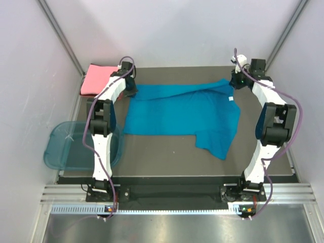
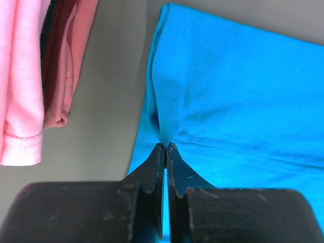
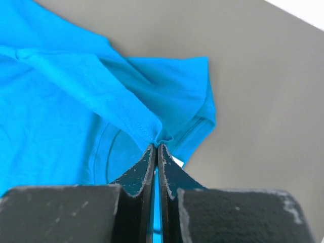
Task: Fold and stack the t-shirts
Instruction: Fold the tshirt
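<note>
As counted from above, largest first: one dark mat [image 1: 167, 154] covering the tabletop. On it, one teal-blue t-shirt [image 1: 182, 114], spread across the middle and far part, with a long crease running along the far side between the two grippers and the right side hanging down in a flap toward the near edge.

Two arms: left arm [image 1: 104, 121] reaching to the shirt's far left corner, right arm [image 1: 271, 124] to its far right corner.

One translucent blue tub [image 1: 61, 152] at the near left, partly under the left arm.

One salmon-pink t-shirt [image 1: 96, 79], folded, at the far left corner of the mat, just beside the teal one but apart from it. Shows lighter and darker pink layers in the left wrist view; cannot tell whether one garment or more.

Two grippers. Left gripper [image 2: 165, 147]: fingers pressed together, a pinch of teal hem caught at the tips. Right gripper [image 3: 157, 147]: fingers likewise tight together, tips nipping a bunched fold of teal hem by the sleeve.

One small white neck label [image 1: 231, 98], just near of the right gripper.
</note>
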Available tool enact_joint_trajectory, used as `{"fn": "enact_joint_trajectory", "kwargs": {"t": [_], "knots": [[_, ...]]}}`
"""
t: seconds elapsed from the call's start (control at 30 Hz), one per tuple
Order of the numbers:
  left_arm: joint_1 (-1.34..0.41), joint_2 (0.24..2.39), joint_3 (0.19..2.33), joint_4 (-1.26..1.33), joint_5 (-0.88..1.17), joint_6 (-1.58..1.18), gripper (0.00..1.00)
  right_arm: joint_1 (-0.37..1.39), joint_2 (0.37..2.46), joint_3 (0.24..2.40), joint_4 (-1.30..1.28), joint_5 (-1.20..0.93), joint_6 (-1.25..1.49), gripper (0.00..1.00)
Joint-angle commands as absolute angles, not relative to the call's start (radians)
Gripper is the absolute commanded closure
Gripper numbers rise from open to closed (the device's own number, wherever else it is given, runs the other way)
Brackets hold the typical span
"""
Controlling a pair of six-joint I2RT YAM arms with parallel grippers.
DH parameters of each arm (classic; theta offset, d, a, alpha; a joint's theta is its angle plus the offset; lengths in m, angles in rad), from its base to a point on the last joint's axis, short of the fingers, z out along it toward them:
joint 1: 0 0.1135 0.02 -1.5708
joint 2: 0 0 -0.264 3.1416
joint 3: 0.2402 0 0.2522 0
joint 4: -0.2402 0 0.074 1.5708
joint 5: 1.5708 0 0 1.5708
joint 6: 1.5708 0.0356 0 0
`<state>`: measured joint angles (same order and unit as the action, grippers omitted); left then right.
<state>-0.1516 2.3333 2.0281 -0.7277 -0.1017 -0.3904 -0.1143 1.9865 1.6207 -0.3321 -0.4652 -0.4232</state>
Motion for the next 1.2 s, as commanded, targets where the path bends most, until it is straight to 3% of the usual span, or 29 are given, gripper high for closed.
{"fn": "enact_joint_trajectory", "kwargs": {"t": [0.0, 0.4, 0.6, 0.63, 0.77, 0.87, 1.17], "knots": [[-0.153, 2.352, 2.072, -0.741, -0.107, -0.387, 0.96, -0.121, 1.902, 1.562, -0.288, -0.492, -0.430, 1.00], [-0.153, 2.359, 2.075, -0.761, -0.106, -0.387, 0.97, -0.114, 1.851, 1.459, -0.393, -0.500, -0.356, 0.98], [-0.155, 2.356, 2.072, -0.761, -0.092, -0.380, 0.97, -0.112, 1.896, 1.502, -0.566, -0.486, -0.308, 0.94], [-0.155, 2.356, 2.072, -0.759, -0.087, -0.380, 0.97, -0.112, 1.896, 1.505, -0.584, -0.494, -0.307, 0.93], [-0.155, 2.352, 2.074, -0.762, -0.083, -0.377, 0.97, -0.112, 1.891, 1.509, -0.618, -0.497, -0.285, 0.71], [-0.155, 2.349, 2.068, -0.761, -0.080, -0.373, 0.97, -0.106, 1.890, 1.516, -0.571, -0.517, -0.223, 0.64], [-0.156, 2.339, 2.046, -0.741, -0.055, -0.380, 0.96, 0.058, 2.042, 1.667, -0.368, -0.477, -0.117, 0.61]]}}
